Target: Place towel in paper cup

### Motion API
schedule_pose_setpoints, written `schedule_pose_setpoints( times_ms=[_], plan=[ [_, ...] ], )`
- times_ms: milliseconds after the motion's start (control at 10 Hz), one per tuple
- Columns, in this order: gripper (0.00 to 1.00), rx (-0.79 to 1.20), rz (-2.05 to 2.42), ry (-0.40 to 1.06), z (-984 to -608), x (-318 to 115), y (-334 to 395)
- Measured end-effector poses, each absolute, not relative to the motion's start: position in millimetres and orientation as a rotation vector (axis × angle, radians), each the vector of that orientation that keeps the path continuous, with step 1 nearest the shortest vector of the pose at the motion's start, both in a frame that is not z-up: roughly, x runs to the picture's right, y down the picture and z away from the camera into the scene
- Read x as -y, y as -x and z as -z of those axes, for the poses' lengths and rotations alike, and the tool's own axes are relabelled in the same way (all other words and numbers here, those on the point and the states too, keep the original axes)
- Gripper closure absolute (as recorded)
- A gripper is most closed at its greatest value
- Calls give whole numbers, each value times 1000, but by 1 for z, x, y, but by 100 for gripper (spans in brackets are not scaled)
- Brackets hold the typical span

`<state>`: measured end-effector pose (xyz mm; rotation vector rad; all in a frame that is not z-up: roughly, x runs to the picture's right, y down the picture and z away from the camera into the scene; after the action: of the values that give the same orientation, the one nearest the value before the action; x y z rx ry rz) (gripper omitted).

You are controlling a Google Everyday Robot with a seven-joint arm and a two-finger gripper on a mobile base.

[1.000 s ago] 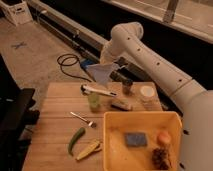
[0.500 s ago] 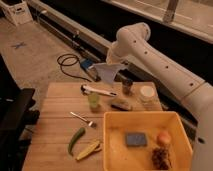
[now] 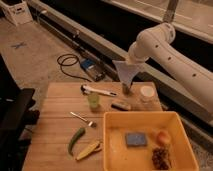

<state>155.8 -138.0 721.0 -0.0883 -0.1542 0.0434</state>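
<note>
— Where's your tool point(image 3: 131, 61)?
— Above the tabletop's point(image 3: 55, 125) far edge, clamped on the towel point(image 3: 125, 75).
— And the towel?
— It dangles over the dark cup point(image 3: 127, 91), beside the paper cup point(image 3: 146, 93).

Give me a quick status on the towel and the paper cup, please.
Gripper shut on towel, high above far end of table. Towel hangs over small dark cup, beside paper cup. Paper cup unobstructed.

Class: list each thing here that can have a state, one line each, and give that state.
gripper: shut on the towel, above the table's far edge.
towel: held, hanging down, outside the cup.
paper cup: upright, without the towel.
green cup: upright.
yellow bin: holds a sponge.
</note>
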Motion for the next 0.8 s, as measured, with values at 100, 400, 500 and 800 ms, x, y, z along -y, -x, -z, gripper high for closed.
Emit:
schedule_pose_setpoints(
  times_ms=[100, 400, 500, 800],
  plan=[
    [100, 117, -76, 80, -711, 136, -168],
    [100, 40, -132, 80, -693, 131, -188],
    [100, 8, -153, 90, -687, 127, -197],
    [100, -68, -209, 113, -677, 116, -222]
  ],
)
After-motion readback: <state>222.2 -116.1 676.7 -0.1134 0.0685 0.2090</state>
